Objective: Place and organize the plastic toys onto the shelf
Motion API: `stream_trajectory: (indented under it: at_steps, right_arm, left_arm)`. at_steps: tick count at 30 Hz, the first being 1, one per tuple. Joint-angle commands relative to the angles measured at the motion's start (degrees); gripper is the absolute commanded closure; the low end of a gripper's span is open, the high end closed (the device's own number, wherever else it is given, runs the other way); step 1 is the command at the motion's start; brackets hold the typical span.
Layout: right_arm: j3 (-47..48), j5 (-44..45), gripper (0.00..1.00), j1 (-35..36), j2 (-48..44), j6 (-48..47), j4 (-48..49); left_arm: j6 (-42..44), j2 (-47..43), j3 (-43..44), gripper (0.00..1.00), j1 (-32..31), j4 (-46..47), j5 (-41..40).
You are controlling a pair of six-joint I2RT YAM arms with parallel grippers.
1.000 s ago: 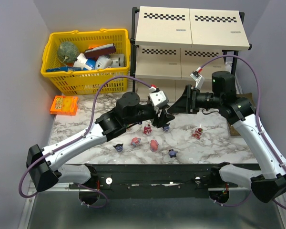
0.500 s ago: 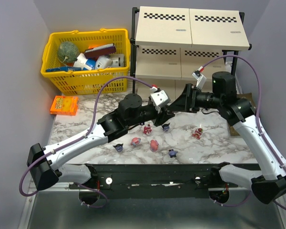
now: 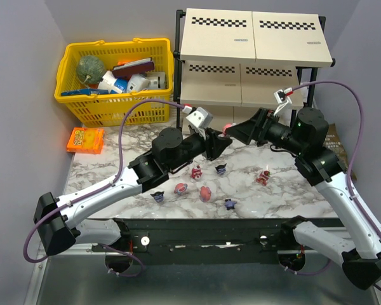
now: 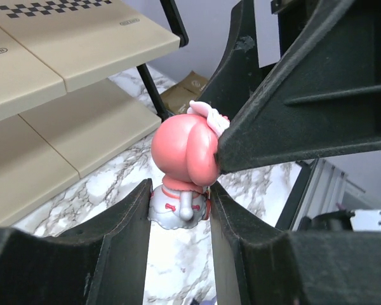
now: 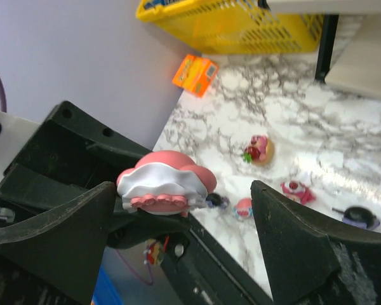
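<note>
1. One pink-and-white toy [image 4: 183, 162] is held off the table [image 3: 286, 197], in front of the shelf's lowest board.
2. Two pincers meet at it. The left pincer [image 4: 179, 202] is narrowed on its skirt. The right pincer [image 3: 233, 132] stands wide, one finger on each side of the toy.
3. Eight more lie on the marble: three dark toys [image 3: 221, 169] and five pink or red toys [image 3: 205, 192].
4. One shelf [image 3: 254, 38] with three tiers stands at the back.
5. One yellow basket [image 3: 114, 109] sits left of it, with one orange box [image 3: 86, 140] nearer.
</note>
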Motion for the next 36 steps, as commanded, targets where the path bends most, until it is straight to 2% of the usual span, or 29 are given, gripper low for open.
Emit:
stream_trajectory:
  at_steps: [1, 7, 16, 22, 25, 26, 28, 30, 33, 34, 36]
  right_arm:
    - [-0.8, 7.4, 0.05, 1.9, -0.2, -1.2, 9.9]
    - [-0.5, 11.0, 0.05, 4.9, 2.1, -2.0, 11.9]
    - [-0.4, 13.2, 0.14, 7.6, 2.9, -3.2, 9.1]
    - [-0.8, 14.2, 0.3, 7.8, 2.8, -2.0, 8.0]
    - [-0.7, 14.1, 0.45, 7.9, 3.4, -1.5, 7.6]
    - [-0.6, 14.0, 0.54, 7.9, 3.4, -1.5, 7.6]
    - [-0.3, 14.2, 0.62, 7.9, 3.8, -1.4, 7.5]
    - [0.3, 14.5, 0.71, 8.0, 4.1, -1.5, 7.3]
    - [1.0, 16.6, 0.81, 8.0, 4.7, -2.2, 6.7]
    - [1.6, 18.4, 0.83, 8.0, 4.8, -2.7, 6.4]
    - [2.4, 20.7, 0.88, 8.0, 5.0, -4.3, 5.2]
  left_arm:
    - [-5.4, 0.4, 1.6, 1.0, -0.6, 4.6, -4.8]
    - [-6.9, 1.0, 2.1, 1.0, -0.7, 5.1, -5.6]
    - [-7.6, 1.6, 2.2, 1.0, -0.7, 5.2, -7.2]
    - [-7.8, 1.4, 1.7, 1.0, -0.7, 5.6, -8.0]
    - [-7.7, 1.7, 2.0, 1.0, -0.7, 5.7, -7.8]
    - [-7.7, 1.8, 2.0, 1.0, -0.7, 5.7, -7.7]
    - [-7.6, 2.0, 2.2, 0.99, -0.7, 5.4, -7.6]
    - [-7.4, 2.0, 2.4, 0.92, -0.8, 5.0, -7.3]
    - [-7.0, 1.6, 2.1, 0.71, -0.7, 4.9, -6.9]
    - [-6.8, 1.3, 2.0, 0.53, -0.8, 4.8, -7.0]
    - [-6.2, 0.8, 2.0, 0.36, -0.8, 4.2, -7.4]
